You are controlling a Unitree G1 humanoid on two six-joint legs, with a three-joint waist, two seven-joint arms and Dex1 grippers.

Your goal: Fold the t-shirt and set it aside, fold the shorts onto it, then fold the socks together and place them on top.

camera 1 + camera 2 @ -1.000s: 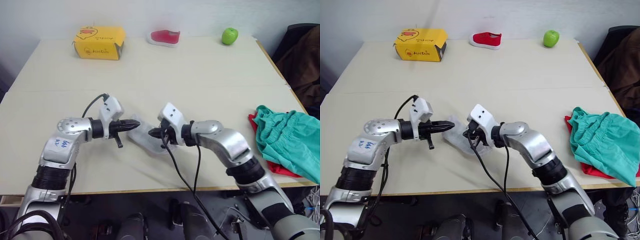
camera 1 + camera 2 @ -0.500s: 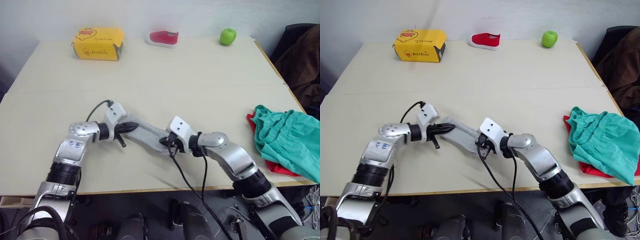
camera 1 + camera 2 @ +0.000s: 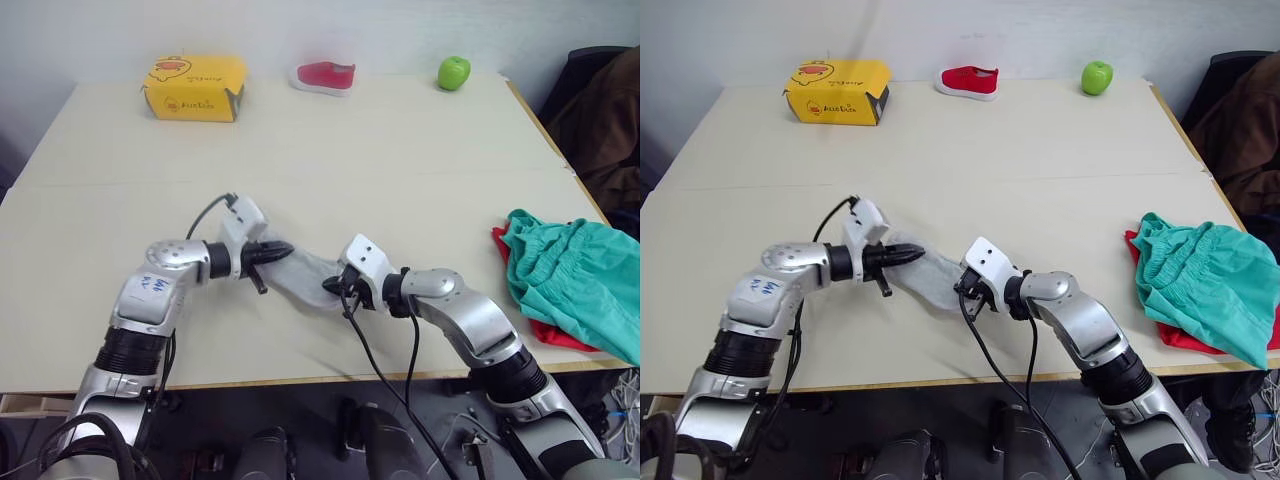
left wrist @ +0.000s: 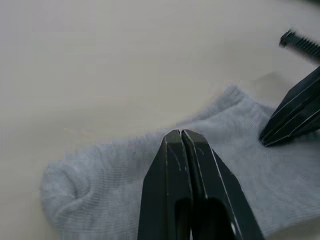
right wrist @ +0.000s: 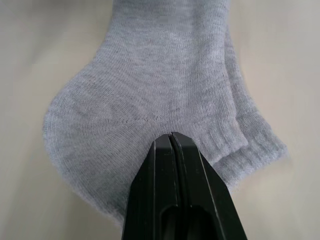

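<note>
Pale, smooth tabletop [image 3: 1040, 170] ran back to a white wall. Near its front edge the ribbed, light grey socks [image 3: 928, 275] lay flat, one over the other, cuffs offset. The left gripper [image 3: 914, 254] was over their left end with its black tapered fingers pressed together; the right gripper [image 3: 962, 288] rested on the right end by the heel and cuff the same way. At the right edge the soft teal shorts [image 3: 1205, 285], waistband gathered, sat rumpled on the red t-shirt [image 3: 1165, 335]. Far back stood a yellow cardboard box [image 3: 840, 90], shut, a small red shoe [image 3: 967, 80] and a glossy green apple [image 3: 1097, 76].
</note>
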